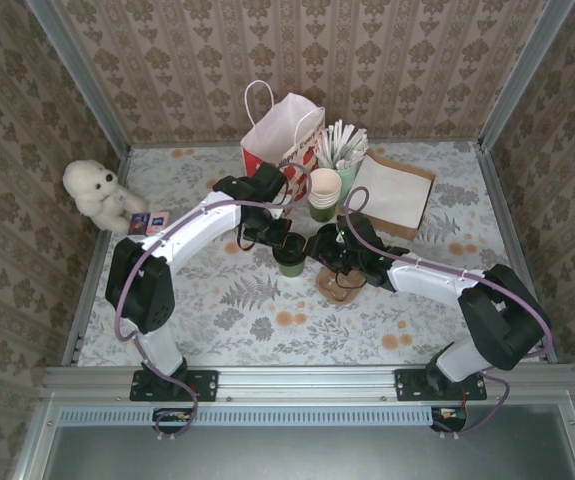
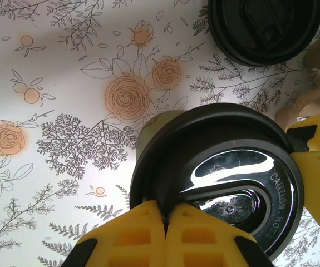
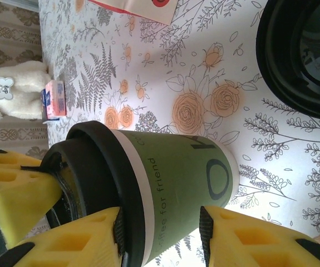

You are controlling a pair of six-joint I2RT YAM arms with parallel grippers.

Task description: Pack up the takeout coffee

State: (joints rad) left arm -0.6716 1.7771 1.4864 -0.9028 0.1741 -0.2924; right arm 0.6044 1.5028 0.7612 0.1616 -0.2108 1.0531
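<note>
The takeout coffee [image 1: 290, 257] is a small dark green cup with a black lid [image 2: 226, 178], standing upright mid-table. My left gripper [image 1: 273, 238] comes at it from the left, shut, its yellow fingertips [image 2: 165, 214] together against the lid's near rim. My right gripper [image 1: 329, 252] is close on the cup's right. In the right wrist view its jaws [image 3: 160, 233] stand apart, turned along the cup's height, one pad by the lid rim and one by the lower green wall [image 3: 193, 183]. They do not clamp it.
A second black lid [image 2: 265, 28] lies just beyond the cup, beside a brown cardboard carrier [image 1: 339, 286]. The red-and-white paper bag [image 1: 280, 130], cream cups [image 1: 325, 190], a cup of white sticks [image 1: 343, 145] and a brown flat bag [image 1: 399, 195] stand behind. A teddy bear [image 1: 97, 193] sits far left.
</note>
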